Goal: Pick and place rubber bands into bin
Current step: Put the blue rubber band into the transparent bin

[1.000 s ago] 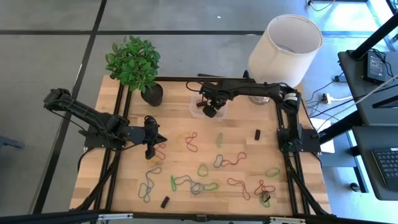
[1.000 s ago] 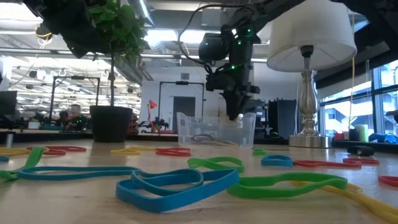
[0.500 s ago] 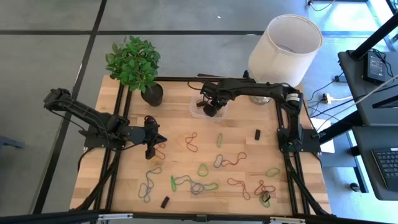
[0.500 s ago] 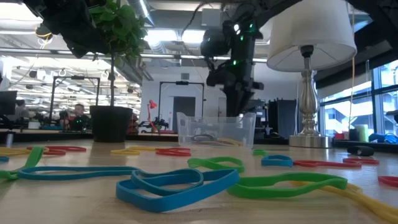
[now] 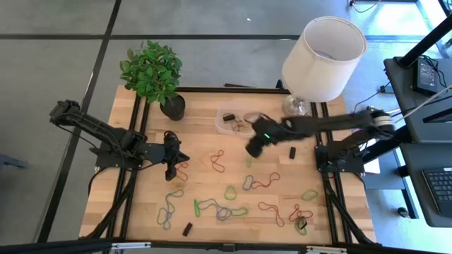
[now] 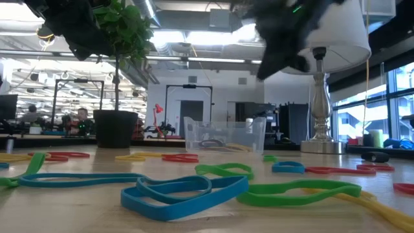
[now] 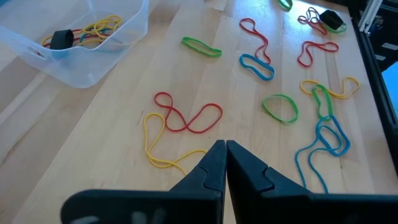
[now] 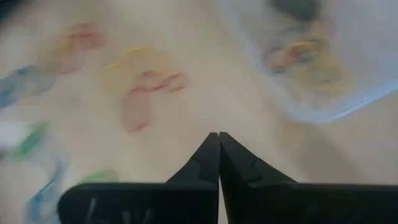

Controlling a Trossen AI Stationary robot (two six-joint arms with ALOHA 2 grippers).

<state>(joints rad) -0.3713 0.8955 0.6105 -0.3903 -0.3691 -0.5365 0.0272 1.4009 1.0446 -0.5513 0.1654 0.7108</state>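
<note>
Two views render the right arm indistinctly: the low view shows only a dark smear near the top of the frame, and the right wrist view is blurred throughout. The left gripper (image 5: 169, 171) is held well above the left part of the wooden desk (image 5: 282, 176), fingers pressed together and holding nothing. A red rubber band (image 7: 189, 116) and a yellow rubber band (image 7: 163, 144) lie ahead of its tips, not touching them. Further thin, floppy rubber bands (image 5: 226, 206) in green, blue, red and yellow lie scattered across the middle and right of the desk. The small clear plastic rectangular bin (image 5: 235, 121) stands at the desk's far edge, between the black plant pot (image 5: 173, 106) and the white lamp (image 5: 323, 55). The right gripper (image 5: 253, 149) hangs in front of the bin, fingers pressed together and empty. The high view and the left wrist view resolve the bin's contents: several bands and a small black block (image 7: 60, 39).
</note>
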